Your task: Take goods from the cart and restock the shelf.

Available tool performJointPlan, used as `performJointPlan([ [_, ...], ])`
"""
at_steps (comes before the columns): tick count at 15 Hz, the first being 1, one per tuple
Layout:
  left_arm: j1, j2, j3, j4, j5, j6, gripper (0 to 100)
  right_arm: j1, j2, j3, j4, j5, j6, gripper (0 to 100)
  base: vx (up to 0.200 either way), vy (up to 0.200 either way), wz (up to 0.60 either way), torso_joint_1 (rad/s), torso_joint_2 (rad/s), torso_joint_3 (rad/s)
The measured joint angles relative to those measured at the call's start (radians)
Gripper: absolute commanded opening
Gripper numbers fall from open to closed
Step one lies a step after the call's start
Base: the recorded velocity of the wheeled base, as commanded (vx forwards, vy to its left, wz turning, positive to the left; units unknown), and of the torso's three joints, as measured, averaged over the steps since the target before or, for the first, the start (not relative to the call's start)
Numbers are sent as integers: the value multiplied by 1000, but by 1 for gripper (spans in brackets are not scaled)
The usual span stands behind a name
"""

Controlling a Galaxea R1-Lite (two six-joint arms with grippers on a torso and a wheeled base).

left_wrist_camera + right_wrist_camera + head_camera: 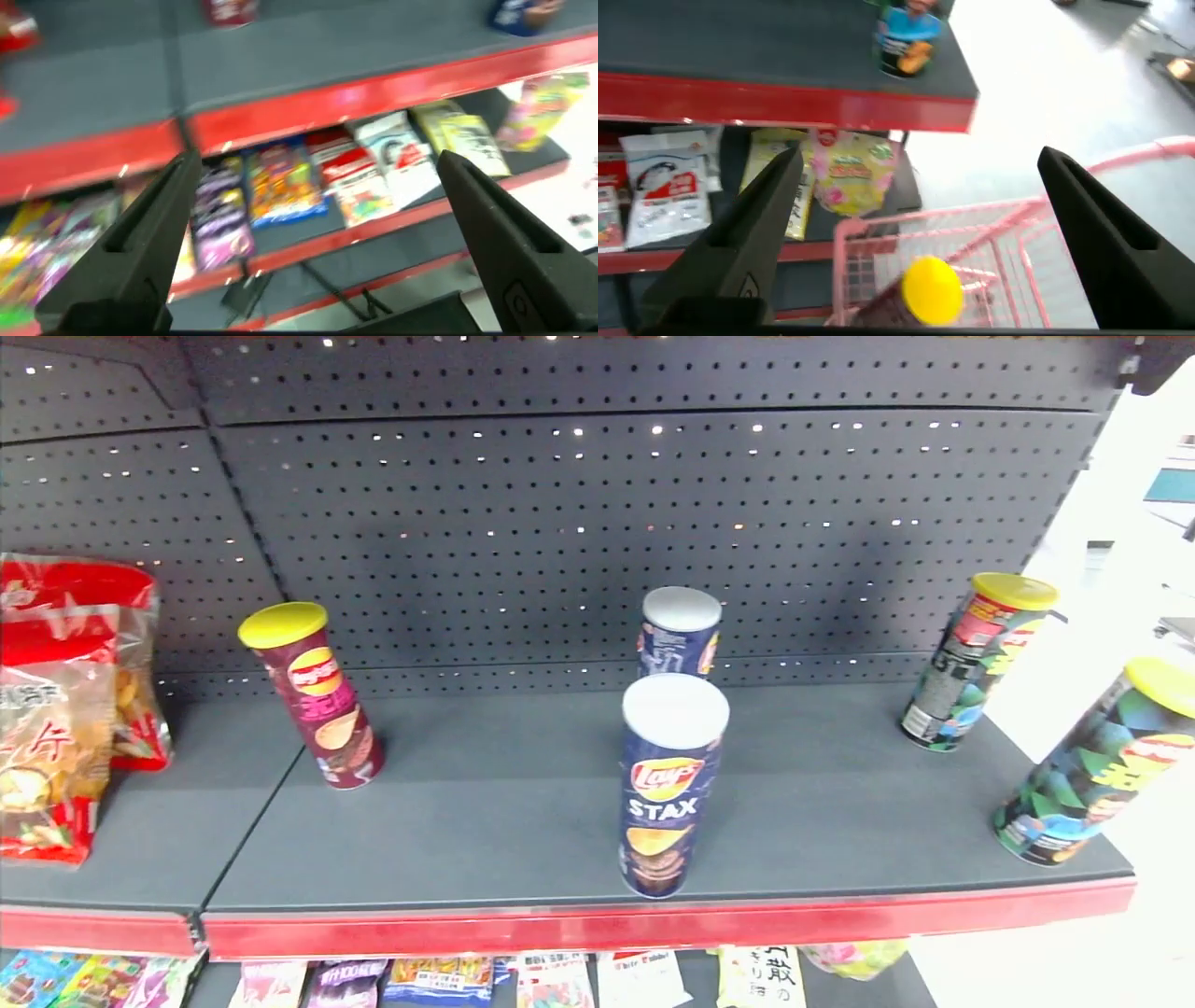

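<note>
The dark grey shelf with a red front edge holds several chip cans. A maroon can with a yellow lid stands at the left. Two blue cans stand in the middle, one at the front and one behind it. Two dark green-patterned cans with yellow lids stand at the right. My left gripper is open with nothing in it, facing the lower shelf's snack packets. My right gripper is open over the pink wire cart, where a yellow-lidded can lies.
Red snack bags stand at the shelf's left end. Small packets hang in a row on the shelf below. White floor lies to the right of the shelf. A green-patterned can stands near the shelf's right corner.
</note>
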Motion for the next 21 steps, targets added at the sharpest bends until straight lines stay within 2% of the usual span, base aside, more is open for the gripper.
performJointPlan([
  [5, 0, 4, 0, 0, -10, 1, 100, 0, 0, 1, 1, -1, 6, 100, 0, 0, 0, 0, 0, 0],
  [7, -11, 44, -13, -27, -59, -7, 100, 0, 0, 5, -8, 3, 18, 100, 0, 0, 0, 0, 0, 0],
  [8, -16, 84, -30, -64, -82, -21, 100, 1, 0, 11, -24, 9, 32, 100, 0, 0, 0, 0, 0, 0],
  [10, -20, 239, -81, -178, -107, -60, 100, 0, 0, 37, -92, 40, 79, 100, 0, 0, 0, 0, 0, 0],
  [12, -22, 472, -147, -279, -109, -48, 100, 0, 0, 68, -149, 47, 89, 100, 0, 0, 0, 0, 0, 0],
  [15, -44, 834, -262, -378, -71, -21, 100, 0, 0, 77, -153, 44, 89, 100, 0, 0, 0, 0, 0, 0],
  [18, -117, 1146, -353, -424, -9, -24, 100, 0, 0, 79, -154, 45, 92, 100, 0, 0, 0, 0, 0, 0],
  [21, -205, 1344, -398, -440, 23, -71, 100, 0, 0, 81, -158, 46, 92, 100, 0, 0, 0, 0, 0, 0],
])
